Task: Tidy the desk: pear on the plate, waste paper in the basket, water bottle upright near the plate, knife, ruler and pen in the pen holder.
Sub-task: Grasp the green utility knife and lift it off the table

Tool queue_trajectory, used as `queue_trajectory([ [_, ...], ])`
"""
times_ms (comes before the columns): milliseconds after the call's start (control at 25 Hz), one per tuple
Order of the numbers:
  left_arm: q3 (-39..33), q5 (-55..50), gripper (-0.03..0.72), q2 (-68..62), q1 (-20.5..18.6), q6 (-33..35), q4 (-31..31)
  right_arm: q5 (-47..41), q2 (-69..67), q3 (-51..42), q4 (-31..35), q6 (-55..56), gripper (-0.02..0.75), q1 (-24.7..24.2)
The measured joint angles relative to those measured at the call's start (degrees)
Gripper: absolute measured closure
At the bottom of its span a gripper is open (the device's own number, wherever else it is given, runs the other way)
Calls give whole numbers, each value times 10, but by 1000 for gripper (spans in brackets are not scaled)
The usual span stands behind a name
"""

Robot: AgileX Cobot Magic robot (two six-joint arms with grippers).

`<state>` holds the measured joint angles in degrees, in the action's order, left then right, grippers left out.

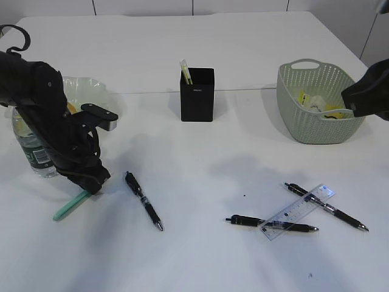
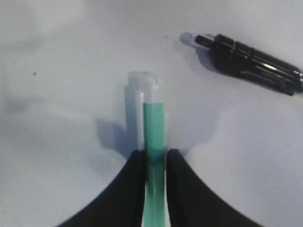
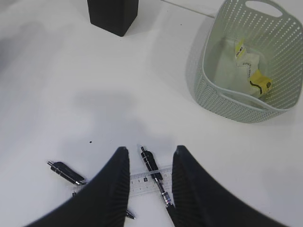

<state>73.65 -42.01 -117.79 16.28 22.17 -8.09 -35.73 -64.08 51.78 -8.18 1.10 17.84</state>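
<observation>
Exterior view: on the white bench (image 1: pixel 243 55) the pale-green plate (image 1: pixel 91 90) sits at the far left, mostly screened by the left arm; a trace of yellow shows on it, but whether that is the pear cannot be confirmed. The water bottle (image 1: pixel 33 149) stands upright just beside the plate. The black pen holder (image 1: pixel 197 94) at centre already contains one yellowish item. The basket (image 1: pixel 316 109) at right holds waste paper (image 1: pixel 316 103). Outstanding on the bench: a black pen (image 1: pixel 143 201) left of centre, two further black pens (image 1: pixel 326 207) and the transparent ruler (image 1: pixel 298 212) lying across them at right, and a green knife (image 1: pixel 72 205) under the left gripper (image 1: pixel 91 182). Left wrist view: the left gripper's fingers stand narrow on either side of the knife's green body, pads touching or nearly touching it, with the clear end of the knife resting on the bench; I judge this a light grip, either being taken or let go, and cannot tell which. A black pen lies near, upper right. Right wrist view: the right gripper (image 3: pixel 150 184) hangs moderately open and empty above the ruller and pen pair, the basket beyond with paper scraps inside. Judgement: paper and bottle appear done; knife, ruler and three pens remain.
</observation>
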Motion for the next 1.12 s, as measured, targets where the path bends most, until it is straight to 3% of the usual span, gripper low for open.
queue_trajectory([
  [1120, 0, 7, 527, -7, 0, 0, 1, 0, 0, 0, -2, 0, 476, 0],
])
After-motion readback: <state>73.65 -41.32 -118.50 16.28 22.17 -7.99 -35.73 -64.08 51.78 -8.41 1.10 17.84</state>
